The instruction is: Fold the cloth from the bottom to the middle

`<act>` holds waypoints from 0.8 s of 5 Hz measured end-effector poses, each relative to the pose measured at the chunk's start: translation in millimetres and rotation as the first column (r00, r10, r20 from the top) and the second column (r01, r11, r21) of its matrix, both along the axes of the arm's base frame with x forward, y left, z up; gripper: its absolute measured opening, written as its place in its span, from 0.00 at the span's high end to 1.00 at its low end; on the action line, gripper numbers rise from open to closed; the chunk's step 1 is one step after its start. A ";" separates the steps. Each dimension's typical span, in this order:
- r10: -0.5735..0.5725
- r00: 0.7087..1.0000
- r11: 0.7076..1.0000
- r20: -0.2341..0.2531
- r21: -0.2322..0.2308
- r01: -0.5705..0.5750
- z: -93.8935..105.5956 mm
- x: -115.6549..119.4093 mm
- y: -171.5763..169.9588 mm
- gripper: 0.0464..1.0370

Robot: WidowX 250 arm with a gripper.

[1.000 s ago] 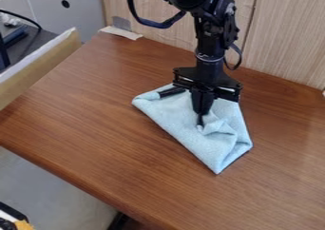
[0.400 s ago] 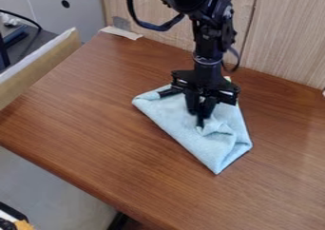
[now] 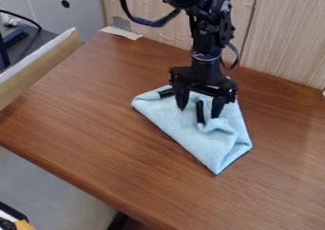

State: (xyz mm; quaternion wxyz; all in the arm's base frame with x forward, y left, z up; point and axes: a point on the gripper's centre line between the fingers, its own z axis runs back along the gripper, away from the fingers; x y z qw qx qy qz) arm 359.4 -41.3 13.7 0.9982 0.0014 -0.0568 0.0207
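The gripper [image 3: 199, 109] hangs over the upper part of the cloth, its two fingers spread apart, with a short black strip on the cloth showing between them. The light blue cloth [image 3: 184, 127] lies folded on the brown table, with one corner pointing toward the front and a raised crumpled fold right in front of the gripper. Another black piece shows at the cloth's upper left edge. The gripper hides some of the cloth's back edge.
The wooden table [image 3: 95, 124] extends around the cloth. Behind it stands a pale wood panel [image 3: 285, 39]. A raised wooden board [image 3: 44, 62] runs along the left side, and a piece of tape [image 3: 120, 33] lies at the back left edge.
The gripper's fingers were together at the crumpled fold and have opened. The arm has shifted slightly left and up in the view. The cloth looks nearly unchanged.
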 end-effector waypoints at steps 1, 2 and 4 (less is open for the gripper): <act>-0.007 1.000 1.000 0.014 0.000 0.007 13.0 -2.6 0.4 0.04; -0.018 0.999 1.000 0.046 -0.001 0.018 34.6 -4.7 0.9 0.04; -0.009 0.995 1.000 0.096 0.012 0.008 64.3 -14.4 5.2 0.04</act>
